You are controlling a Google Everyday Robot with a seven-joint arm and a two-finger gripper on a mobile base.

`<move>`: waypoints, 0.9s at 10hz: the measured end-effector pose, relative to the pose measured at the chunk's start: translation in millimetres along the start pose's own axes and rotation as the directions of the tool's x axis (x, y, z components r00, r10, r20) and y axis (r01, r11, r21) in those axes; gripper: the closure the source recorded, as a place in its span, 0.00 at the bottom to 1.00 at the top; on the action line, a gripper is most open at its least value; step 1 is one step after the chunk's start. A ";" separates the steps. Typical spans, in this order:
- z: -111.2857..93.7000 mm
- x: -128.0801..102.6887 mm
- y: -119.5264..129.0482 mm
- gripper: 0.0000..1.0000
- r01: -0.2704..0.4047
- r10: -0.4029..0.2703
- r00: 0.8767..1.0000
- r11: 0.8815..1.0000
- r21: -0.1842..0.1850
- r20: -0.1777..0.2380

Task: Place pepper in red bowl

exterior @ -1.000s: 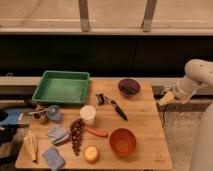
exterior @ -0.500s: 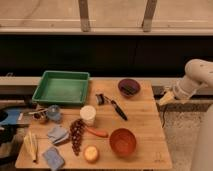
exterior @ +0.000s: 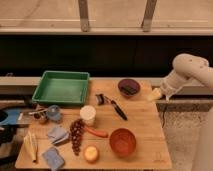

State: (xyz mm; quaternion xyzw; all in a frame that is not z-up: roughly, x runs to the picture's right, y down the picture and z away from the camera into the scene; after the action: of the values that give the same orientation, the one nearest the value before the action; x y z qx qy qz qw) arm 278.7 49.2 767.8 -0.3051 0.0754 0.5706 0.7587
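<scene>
The pepper (exterior: 96, 132) lies flat on the table (exterior: 145, 125) just left of the red bowl (exterior: 123, 141), close to its rim but apart from it. Its long axis runs roughly left to right. One end points at the bowl and the other points away from it, toward the grape bunch (exterior: 76, 136).

Your gripper (exterior: 154, 95) hangs well apart from the bowl, to its right and further back, at the table's right edge. Its jaws are spread wide with nothing between them. From the gripper, the pepper therefore lies forward and to the left, on the bowl's left side.

I judge you can reach straight to it, passing behind the bowl. You should also turn the jaws to close across the pepper's narrow width, front to back, not along its length. The carry after that looks short, only a small shift right.
</scene>
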 end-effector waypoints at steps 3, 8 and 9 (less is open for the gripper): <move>6.4 -16.6 85.5 0.20 0.216 -0.216 0.976 0.975 -0.050 -0.002; 12.4 2.5 173.5 0.20 0.446 -0.453 0.891 0.884 -0.138 -0.027; 12.2 2.4 173.7 0.20 0.446 -0.454 0.891 0.884 -0.138 -0.027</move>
State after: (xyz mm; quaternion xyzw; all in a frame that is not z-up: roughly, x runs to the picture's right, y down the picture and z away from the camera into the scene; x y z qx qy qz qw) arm 118.3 86.2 711.0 -0.3789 -0.0122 0.3736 0.8466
